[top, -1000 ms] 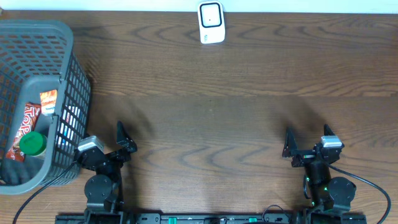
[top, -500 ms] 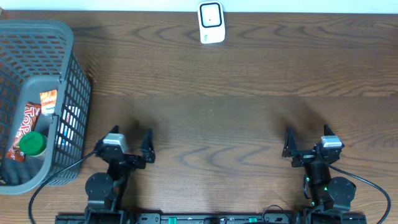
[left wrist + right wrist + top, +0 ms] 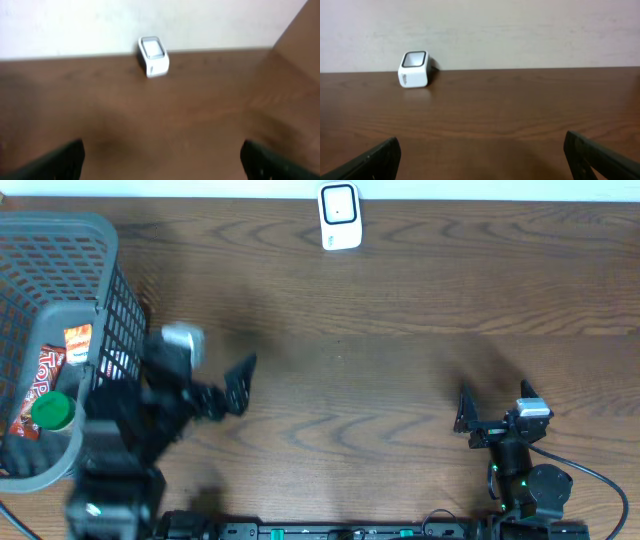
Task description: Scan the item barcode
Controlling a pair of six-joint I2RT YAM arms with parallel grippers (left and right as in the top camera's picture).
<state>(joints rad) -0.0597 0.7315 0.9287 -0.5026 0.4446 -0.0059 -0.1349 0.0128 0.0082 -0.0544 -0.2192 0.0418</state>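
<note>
Probably light, crinkly: red snack packet [image 3: 40,380] in grey mesh basket [image 3: 70,228]; pinch an edge. Left gripper [image 3: 161,161], right gripper [image 3: 482,160]: splayed, empty.

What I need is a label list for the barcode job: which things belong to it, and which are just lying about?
Job: white barcode scanner; red snack packet and green-capped container, either possibly the item; left gripper, right gripper, both open.
Lying about: grey basket, only holding those items.
</note>
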